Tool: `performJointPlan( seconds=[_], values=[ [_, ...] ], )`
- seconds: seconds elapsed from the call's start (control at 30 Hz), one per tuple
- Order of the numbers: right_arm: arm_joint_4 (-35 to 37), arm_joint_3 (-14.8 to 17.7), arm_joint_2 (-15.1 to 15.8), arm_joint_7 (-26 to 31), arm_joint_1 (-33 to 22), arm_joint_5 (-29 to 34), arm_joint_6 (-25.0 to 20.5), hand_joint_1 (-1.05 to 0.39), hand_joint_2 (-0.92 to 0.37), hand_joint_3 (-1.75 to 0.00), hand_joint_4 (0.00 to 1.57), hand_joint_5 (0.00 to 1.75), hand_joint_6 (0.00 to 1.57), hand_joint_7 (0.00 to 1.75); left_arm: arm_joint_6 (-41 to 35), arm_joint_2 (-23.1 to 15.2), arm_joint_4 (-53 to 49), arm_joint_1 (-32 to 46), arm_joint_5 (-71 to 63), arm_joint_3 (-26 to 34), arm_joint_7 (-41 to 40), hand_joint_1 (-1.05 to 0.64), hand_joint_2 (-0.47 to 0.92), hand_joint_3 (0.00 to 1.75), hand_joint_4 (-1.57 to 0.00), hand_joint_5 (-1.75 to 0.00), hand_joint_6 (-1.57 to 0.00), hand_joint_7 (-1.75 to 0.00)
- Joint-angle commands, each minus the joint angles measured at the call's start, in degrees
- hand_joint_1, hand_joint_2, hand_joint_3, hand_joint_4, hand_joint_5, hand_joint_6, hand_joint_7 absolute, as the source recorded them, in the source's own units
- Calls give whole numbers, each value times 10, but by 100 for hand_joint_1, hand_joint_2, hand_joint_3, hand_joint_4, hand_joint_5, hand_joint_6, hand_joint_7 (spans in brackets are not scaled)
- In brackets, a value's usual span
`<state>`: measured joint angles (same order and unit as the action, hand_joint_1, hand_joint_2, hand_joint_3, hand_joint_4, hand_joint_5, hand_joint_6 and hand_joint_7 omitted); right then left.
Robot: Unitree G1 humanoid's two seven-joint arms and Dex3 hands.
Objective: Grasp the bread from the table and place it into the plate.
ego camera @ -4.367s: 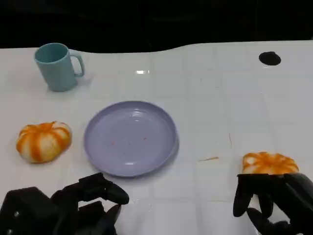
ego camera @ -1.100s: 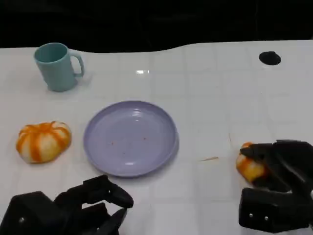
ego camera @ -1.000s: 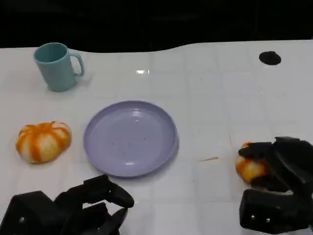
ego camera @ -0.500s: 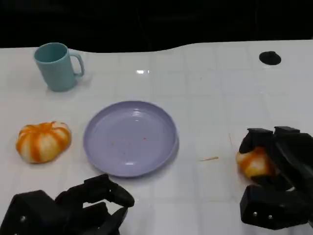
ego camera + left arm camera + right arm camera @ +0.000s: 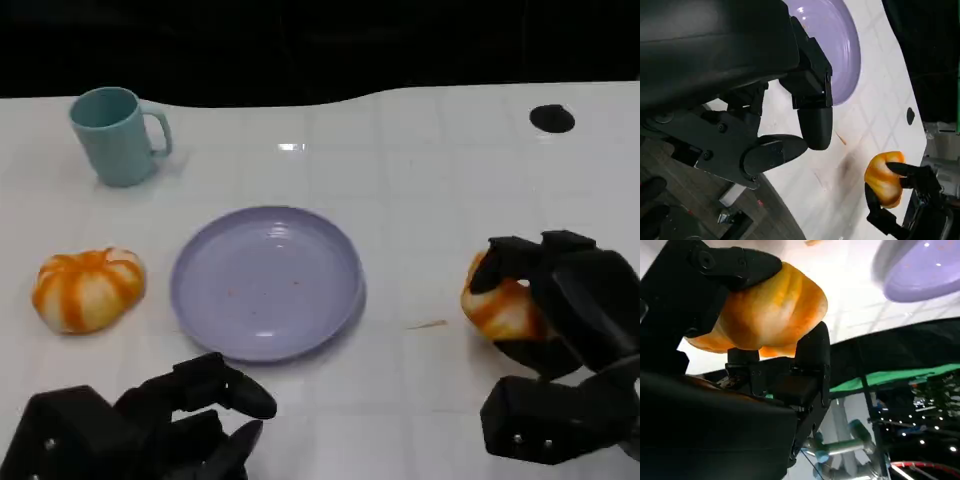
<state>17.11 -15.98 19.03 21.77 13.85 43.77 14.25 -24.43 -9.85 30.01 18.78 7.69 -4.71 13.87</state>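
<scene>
Right hand (image 5: 560, 330) is clasping an orange-striped bread roll (image 5: 497, 308) above the white table (image 5: 450, 180), at three o'clock from the lavender plate (image 5: 266, 281), while the left hand (image 5: 150, 425) is hovering with fingers loosely parted around nothing. Soft, light and easily dented by the look of it, the bread is sitting best cradled around its rounded sides.

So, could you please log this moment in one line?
right hand: holds bread | left hand: empty | plate: empty

White table (image 5: 440, 190) bearing teal mug (image 5: 117, 135), lilac plate (image 5: 266, 281), orange-striped bread (image 5: 88, 288).
</scene>
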Motion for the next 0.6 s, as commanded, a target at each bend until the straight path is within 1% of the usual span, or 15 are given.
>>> performJointPlan(
  seconds=[0.03,0.1,0.17,0.23,0.3,0.33,0.4,0.47,0.5,0.6],
  values=[
    [-23,-5,-14,-12,16,-20,15,-10,-33,-117,95,175,78,156,6,-4,-2,0,-6,0,-6,-24,77,73,-67,-175,-58,-132],
    [-20,-10,-23,-14,24,-24,23,-10,-27,-125,97,175,86,140,6,-2,-4,0,-4,0,-5,-25,77,72,-66,-175,-59,-133],
    [-19,-14,-35,-22,31,-27,20,-11,-23,-133,98,175,89,136,8,-1,-6,0,-5,0,-5,-25,77,72,-66,-175,-59,-133],
    [-19,-18,-51,-33,39,-34,12,-12,-22,-137,97,175,90,135,11,-4,-6,0,-10,-2,-6,-25,77,72,-67,-175,-59,-133],
    [-13,-21,-65,-44,47,-43,10,-11,-23,-137,96,175,90,137,10,-5,-5,-1,-13,-3,-6,-25,77,72,-67,-175,-59,-133],
    [-8,-23,-70,-46,51,-46,12,-9,-27,-130,96,175,88,141,9,-4,-5,-1,-12,-2,-5,-24,77,72,-67,-175,-59,-133],
    [5,-31,-84,-47,63,-43,10,-9,-31,-123,96,175,87,144,8,-3,-5,0,-8,0,-4,-23,77,72,-67,-175,-59,-133],
    [20,-38,-96,-50,76,-41,6,-8,-33,-118,97,175,88,138,8,-2,-7,0,-7,1,-4,-23,77,72,-66,-175,-59,-133],
    [28,-41,-103,-54,82,-44,6,-8,-33,-118,97,175,88,137,7,-2,-7,0,-6,1,-5,-23,77,72,-66,-175,-59,-133],
    [59,-51,-124,-66,106,-56,12,-7,-28,-128,97,175,86,142,7,-2,-9,0,-4,2,-3,-22,77,72,-66,-175,-59,-133]
  ],
)
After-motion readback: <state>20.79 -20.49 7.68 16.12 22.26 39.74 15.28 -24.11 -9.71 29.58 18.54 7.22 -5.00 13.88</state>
